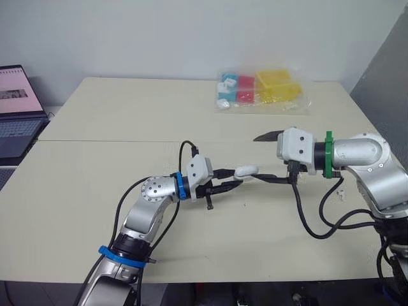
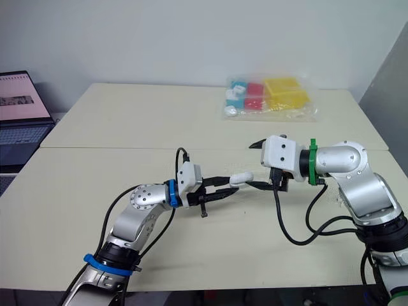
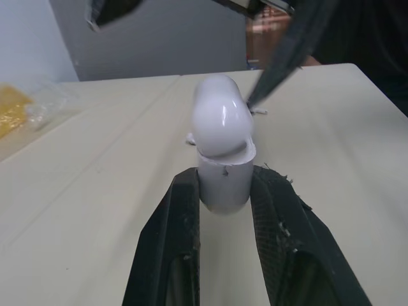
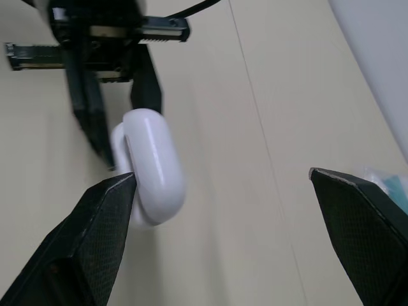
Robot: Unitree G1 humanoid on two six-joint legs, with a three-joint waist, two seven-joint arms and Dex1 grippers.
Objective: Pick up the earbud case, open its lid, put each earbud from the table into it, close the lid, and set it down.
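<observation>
Hanging above the middle of the pale beige table [image 1: 127, 115], the glossy white oval earbud case [image 1: 246, 171] is pinched by its base between the two black fingers of the left gripper [image 1: 231, 180], its lid looking tipped ajar. The right gripper [image 4: 222, 177] is spread wide, one fingertip right against the case and the other well clear. A clear plastic bag of coloured blocks [image 1: 261, 89] lies at the far edge, and an open laptop [image 1: 16, 108] sits off to the left.

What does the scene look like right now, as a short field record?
earbud case: white, held off the table, lid appears ajar
left gripper: shut on the case's base
right gripper: open, one finger at the lid
table: cream, plastic bag of coloured items at far edge
laptop: open, far left
</observation>
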